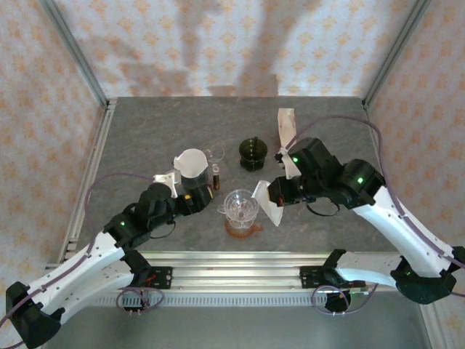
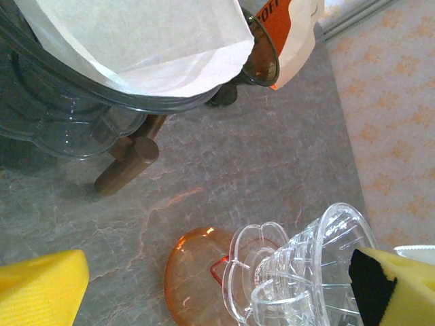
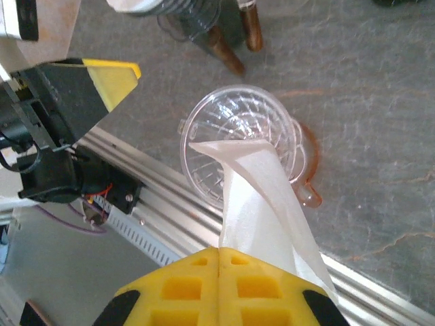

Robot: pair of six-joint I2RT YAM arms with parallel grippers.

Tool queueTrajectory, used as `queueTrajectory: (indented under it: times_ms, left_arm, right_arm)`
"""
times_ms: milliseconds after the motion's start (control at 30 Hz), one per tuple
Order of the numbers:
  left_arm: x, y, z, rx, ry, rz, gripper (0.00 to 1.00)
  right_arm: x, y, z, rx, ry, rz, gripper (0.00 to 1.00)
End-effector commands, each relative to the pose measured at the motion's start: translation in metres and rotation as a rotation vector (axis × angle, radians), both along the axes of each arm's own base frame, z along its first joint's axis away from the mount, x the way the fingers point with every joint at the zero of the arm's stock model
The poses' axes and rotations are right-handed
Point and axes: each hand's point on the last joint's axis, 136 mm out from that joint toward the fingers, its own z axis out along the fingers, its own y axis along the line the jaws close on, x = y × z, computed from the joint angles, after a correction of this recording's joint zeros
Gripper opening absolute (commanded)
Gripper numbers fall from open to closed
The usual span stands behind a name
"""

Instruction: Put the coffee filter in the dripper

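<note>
A clear plastic dripper [image 1: 240, 206] stands on an orange saucer [image 2: 189, 280] near the table's front edge. My right gripper [image 3: 219, 252] is shut on a white paper coffee filter [image 3: 262, 197]. The filter's pointed end lies over the dripper [image 3: 228, 125] rim, slanting into its mouth. From above, the right gripper [image 1: 276, 194] holds the filter [image 1: 264, 206] just right of the dripper. My left gripper [image 2: 219, 270] is open, and the dripper [image 2: 306, 272] sits low between its yellow fingers [image 2: 42, 288], close to the right one. From above, the left gripper [image 1: 203, 198] is just left of the dripper.
A dark glass dripper stand holding its own white filter [image 1: 190, 167] is behind my left gripper. A dark green cup [image 1: 253, 153] and a filter packet [image 1: 286, 127] sit farther back. A small brown bottle [image 1: 216, 177] stands left of the cup. The aluminium rail [image 1: 232, 263] runs along the front.
</note>
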Motion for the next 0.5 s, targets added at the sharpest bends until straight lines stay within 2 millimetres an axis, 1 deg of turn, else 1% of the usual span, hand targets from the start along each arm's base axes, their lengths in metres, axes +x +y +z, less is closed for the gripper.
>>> queueTrajectory:
  times_ms: [0,100,133,333,467]
  left_arm:
    - [-0.001,-0.004,0.015,0.001,-0.027,-0.033,0.99]
    - [-0.001,-0.006,0.016,-0.003,-0.028,-0.041,0.99]
    - [-0.002,-0.006,0.016,-0.005,-0.029,-0.045,0.99]
    - [-0.004,-0.016,0.025,-0.046,-0.043,-0.091,0.99]
    - [-0.006,-0.02,0.03,-0.06,-0.047,-0.118,0.99]
  right_arm:
    - [-0.007,0.007,0.004,0.002,0.039,0.017,0.0]
    - [-0.008,0.015,0.006,0.002,0.041,0.038,0.0]
    - [-0.004,0.021,0.0,-0.015,0.055,0.042,0.0]
    - [0.013,0.035,-0.008,-0.065,0.054,0.029,0.0]
    - [0.024,0.044,-0.016,-0.101,0.069,0.025,0.0]
